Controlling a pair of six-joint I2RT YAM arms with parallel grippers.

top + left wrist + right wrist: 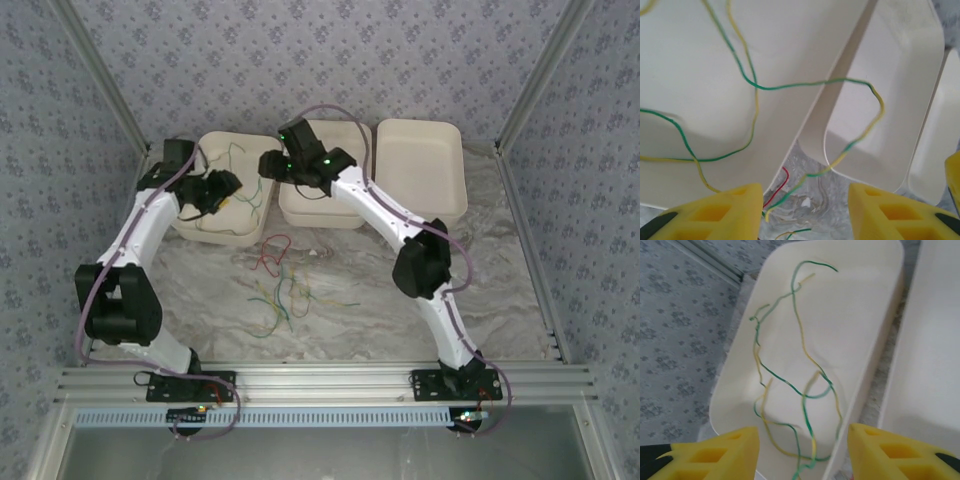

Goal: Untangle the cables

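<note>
Both spread apart: left pincer (805,200); right pincer (802,440); cables (810,396) lie inside white tray (860,315).

The cables (790,375) are striped green and yellow against a cream-white tray (865,300), a red cable (270,250) crosses the grey-veined marble bench (380,310), the walls (300,50) are lilac-grey floral, and the left hand (805,215) has yellow fingers (720,210).

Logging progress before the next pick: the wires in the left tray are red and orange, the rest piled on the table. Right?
No. The wires in the left tray are green and yellow, as the right wrist view shows. The rest are piled on the table.
</note>
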